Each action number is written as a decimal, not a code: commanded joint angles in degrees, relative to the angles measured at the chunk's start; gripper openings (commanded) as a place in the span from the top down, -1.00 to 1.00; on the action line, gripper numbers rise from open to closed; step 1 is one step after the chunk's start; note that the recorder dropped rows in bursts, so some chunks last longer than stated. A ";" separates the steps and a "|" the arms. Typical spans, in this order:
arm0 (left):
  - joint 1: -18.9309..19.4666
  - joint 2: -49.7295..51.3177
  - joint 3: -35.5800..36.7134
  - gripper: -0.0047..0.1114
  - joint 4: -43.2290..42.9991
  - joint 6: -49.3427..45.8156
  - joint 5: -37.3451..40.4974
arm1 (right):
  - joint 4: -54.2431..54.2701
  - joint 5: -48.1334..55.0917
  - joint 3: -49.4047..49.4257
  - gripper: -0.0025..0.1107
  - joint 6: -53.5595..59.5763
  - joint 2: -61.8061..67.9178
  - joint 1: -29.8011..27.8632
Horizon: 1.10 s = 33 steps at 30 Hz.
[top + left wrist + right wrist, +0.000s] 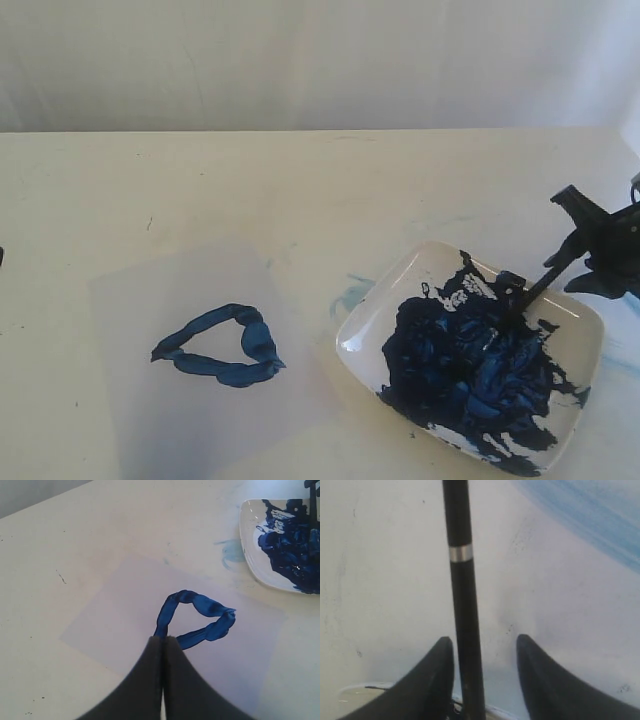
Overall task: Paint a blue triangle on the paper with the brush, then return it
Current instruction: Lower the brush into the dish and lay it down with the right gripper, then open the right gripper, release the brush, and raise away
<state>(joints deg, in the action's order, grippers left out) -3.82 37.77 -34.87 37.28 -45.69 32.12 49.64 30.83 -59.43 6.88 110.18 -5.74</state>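
Cream tabletop (300,180) under soft light, pale wall (300,60) behind

The cream table (250,180) is bare along the far side and far left, so a hand could pass there. Near left lies the pale, thin sheet of paper (150,290) with the thick dark-blue painted triangle (222,345). Near right sits the white square dish of blue paint (400,280). The thin black brush (540,280) leans up from it, blocking the way.
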 commanded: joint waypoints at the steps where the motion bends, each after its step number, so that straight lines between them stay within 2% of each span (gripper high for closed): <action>1: -0.37 -0.36 0.38 0.92 1.23 -0.56 0.44 | -0.64 -0.47 0.12 -0.04 0.83 -0.01 -0.64; 8: -0.37 -0.36 0.38 0.92 1.23 -0.56 0.44 | -5.82 0.70 0.12 -0.09 0.66 -4.92 -0.92; 13: -0.37 -0.36 0.38 0.92 1.23 -0.77 0.33 | -10.53 5.56 0.12 -0.09 0.40 -10.99 -2.84; 17: -0.37 -0.36 0.50 0.92 0.81 -0.77 -0.97 | -17.00 9.90 0.15 -0.01 0.34 -16.94 -3.40; 23: -0.37 -0.36 4.77 0.92 0.68 -1.36 -9.36 | -22.52 11.36 0.15 0.30 0.50 -29.86 -3.40; 30: -0.37 -0.36 7.56 0.92 0.81 -1.21 -11.06 | -22.52 11.18 0.24 0.96 6.46 -48.06 -3.40; 33: -0.37 -0.36 7.56 0.92 0.81 -1.21 -11.09 | -23.40 9.25 1.26 0.96 8.13 -55.49 -3.40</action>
<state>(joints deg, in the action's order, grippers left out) -3.82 37.77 -27.60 37.36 -46.99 20.81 27.75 41.44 -59.19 12.55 60.86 -8.69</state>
